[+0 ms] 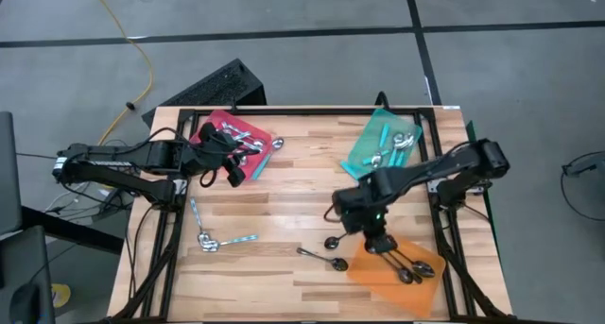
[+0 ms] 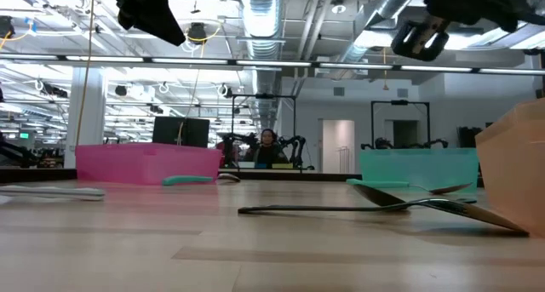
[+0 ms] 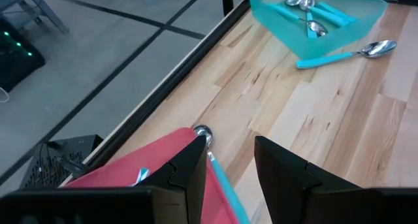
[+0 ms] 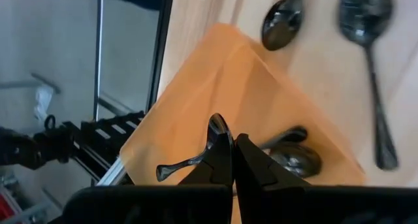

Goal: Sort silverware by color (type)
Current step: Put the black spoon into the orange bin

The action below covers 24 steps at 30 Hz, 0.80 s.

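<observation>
Grey floor with dark seams surrounds a pale wooden table (image 1: 284,187) on which both arms work. Over the near right corner the right gripper (image 4: 232,160) is pinched shut on the handle of a black spoon (image 4: 196,160), held above the orange tray (image 1: 397,272). More black spoons (image 1: 406,265) lie in that tray, and two further black ones (image 1: 326,260) rest on the bare wood just left of it, near the front edge.

At the far left the left gripper (image 3: 228,175) hangs over the red tray (image 1: 236,140), its fingers (image 3: 281,168) parted with nothing between them. Silver spoons (image 1: 250,146) lie in the red tray, and one teal-handled spoon lies on the table against the tray's right edge.

Toward the far right stands the teal tray (image 1: 383,144), holding several spoons with teal handles (image 1: 397,149); another teal-handled spoon (image 3: 346,53) lies on the table just beside it. Near the left edge of the table a few spoons are still unsorted (image 1: 213,234), all silver with patterned blue-and-white handles, lying well apart from all three trays.
</observation>
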Tool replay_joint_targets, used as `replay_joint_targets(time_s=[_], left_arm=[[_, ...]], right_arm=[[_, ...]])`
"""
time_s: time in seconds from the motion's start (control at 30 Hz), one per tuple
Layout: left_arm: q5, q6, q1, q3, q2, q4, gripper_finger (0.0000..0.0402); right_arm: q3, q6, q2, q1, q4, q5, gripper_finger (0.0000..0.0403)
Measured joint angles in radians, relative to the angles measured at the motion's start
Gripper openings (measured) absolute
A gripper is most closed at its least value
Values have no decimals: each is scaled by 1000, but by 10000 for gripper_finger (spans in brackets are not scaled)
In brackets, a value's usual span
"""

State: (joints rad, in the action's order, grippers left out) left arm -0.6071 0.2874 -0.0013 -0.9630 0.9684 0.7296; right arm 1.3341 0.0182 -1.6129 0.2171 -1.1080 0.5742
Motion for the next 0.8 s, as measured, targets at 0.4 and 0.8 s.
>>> replay_joint_targets(time_s=[0.4, 0.8], left_arm=[[-1, 23, 0, 0, 0, 32, 114], [-2, 50, 0, 0, 0, 32, 114]], right_arm=[[-156, 107, -5, 113, 177, 1, 20], [-310, 148, 0, 148, 421, 29, 20]])
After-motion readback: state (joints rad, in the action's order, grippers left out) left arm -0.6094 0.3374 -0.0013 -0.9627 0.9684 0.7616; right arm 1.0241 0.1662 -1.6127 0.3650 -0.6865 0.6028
